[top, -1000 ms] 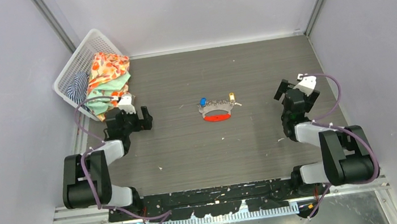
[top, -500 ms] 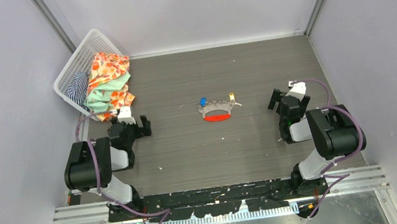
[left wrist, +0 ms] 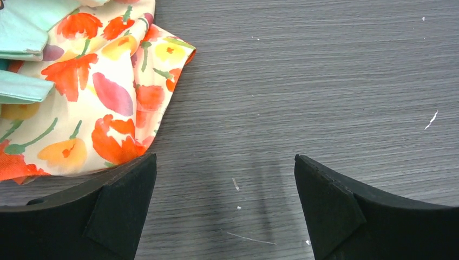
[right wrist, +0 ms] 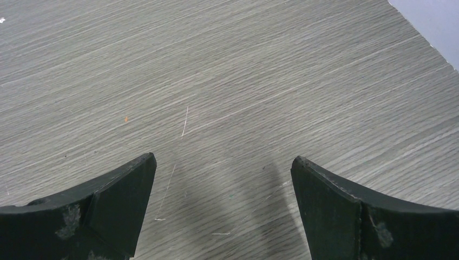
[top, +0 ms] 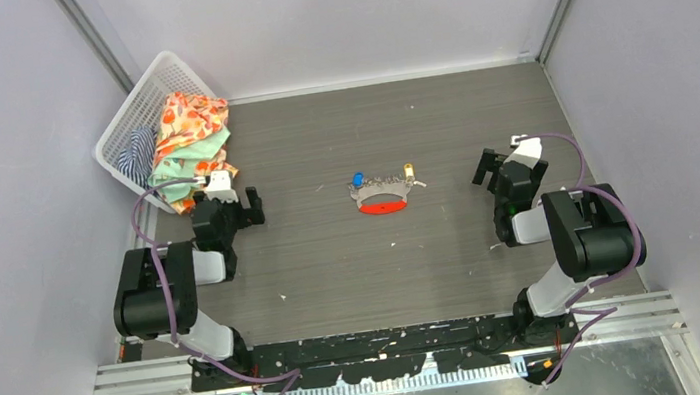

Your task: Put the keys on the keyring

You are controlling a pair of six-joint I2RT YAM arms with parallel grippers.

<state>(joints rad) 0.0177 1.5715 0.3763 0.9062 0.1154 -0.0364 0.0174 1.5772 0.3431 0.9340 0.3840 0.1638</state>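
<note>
Left side: the flower-printed orange and mint cloth (top: 186, 127) spills from the white plastic lattice basket (top: 130, 119) and lies just beside my left claw (top: 247, 208). The claw is released, jaws wide, holding nothing. A careless swing could snag that fabric.

Centre of the dark wood-grain surface (top: 334, 260): the tiny blue-headed metal key (top: 358, 178), the grey metal keyring cluster with its flat red oval tag (top: 381, 199), and the tiny yellow-orange-headed key (top: 408, 169) lie close together. I cannot tell whether they touch.

Right side: my right claw (top: 490, 174) is likewise released and empty, well apart from them.

Main risk: the keys lie flat and small, so a wide-open approach may skid them or drag the chain along.
</note>
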